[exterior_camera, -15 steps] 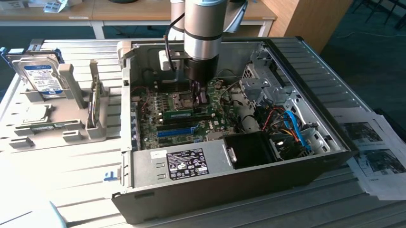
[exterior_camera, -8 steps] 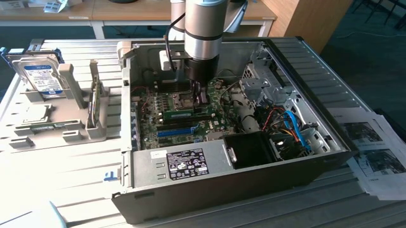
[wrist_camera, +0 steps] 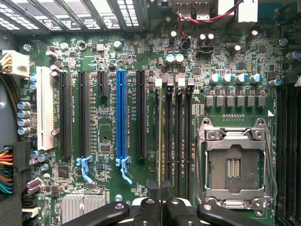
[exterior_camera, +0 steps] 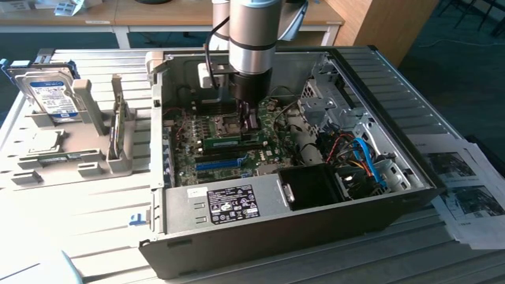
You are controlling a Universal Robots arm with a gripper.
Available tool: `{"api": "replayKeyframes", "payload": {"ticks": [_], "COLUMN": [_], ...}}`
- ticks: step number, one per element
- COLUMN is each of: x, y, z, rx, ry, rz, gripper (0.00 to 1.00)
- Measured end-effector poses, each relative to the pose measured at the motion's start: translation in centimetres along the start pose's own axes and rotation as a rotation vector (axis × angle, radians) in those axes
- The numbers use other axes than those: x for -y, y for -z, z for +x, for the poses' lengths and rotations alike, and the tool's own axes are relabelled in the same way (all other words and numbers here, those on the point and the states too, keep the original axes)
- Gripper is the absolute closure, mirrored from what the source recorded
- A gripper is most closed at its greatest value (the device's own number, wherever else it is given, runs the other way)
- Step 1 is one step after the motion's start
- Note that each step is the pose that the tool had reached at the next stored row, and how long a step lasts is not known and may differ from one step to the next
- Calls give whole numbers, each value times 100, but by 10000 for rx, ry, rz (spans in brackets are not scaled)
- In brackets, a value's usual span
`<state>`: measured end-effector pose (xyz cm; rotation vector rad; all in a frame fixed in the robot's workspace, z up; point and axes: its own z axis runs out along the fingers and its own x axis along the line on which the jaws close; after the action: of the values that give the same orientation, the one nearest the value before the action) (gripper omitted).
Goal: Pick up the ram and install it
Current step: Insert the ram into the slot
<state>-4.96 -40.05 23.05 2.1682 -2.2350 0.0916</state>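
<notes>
Open-case assembly station, listed from the exterior view's left. Silver hard drive with a blue-and-white label [exterior_camera: 51,94]: stands propped in a moulded grey plastic holder tray [exterior_camera: 94,165] near the left edge of the white slatted table [exterior_camera: 79,236]. Square silver processor chip [exterior_camera: 44,142]: lies flat in the same tray, in front of the drive. Dark grey metal computer case [exterior_camera: 316,231]: lies on its side at the table's middle, with the side panel off and the green motherboard exposed. Long bright-blue plastic slot [exterior_camera: 219,164]: on the board, toward the case's front wall. Grey robot arm [exterior_camera: 251,41]: comes straight down into the case. Black gripper [exterior_camera: 250,121]: just above the board; in the wrist view its black fingers [wrist_camera: 146,209] stand narrow, closed on the thin top edge of the ram. Long thin green ram stick [exterior_camera: 223,142]: stands on edge in the row of memory slots beside the empty metal-framed processor socket [wrist_camera: 235,165], between the socket and the blue slot; how far it is seated cannot be told. Black box-shaped housing [exterior_camera: 316,186]: at the case's front right. Blue cables [exterior_camera: 367,160]: beside it. Printed paper sheets [exterior_camera: 465,189]: at the table's right edge.
</notes>
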Motion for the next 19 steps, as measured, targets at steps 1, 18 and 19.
{"api": "replayKeyframes", "payload": {"ticks": [1,18,19], "x": [-2,-10,-10], "y": [0,-1,0], "z": [0,13,14], "rx": [0,3,2], "ry": [0,-5,-5], "rz": [18,94,94], "gripper": [88,88,88]}}
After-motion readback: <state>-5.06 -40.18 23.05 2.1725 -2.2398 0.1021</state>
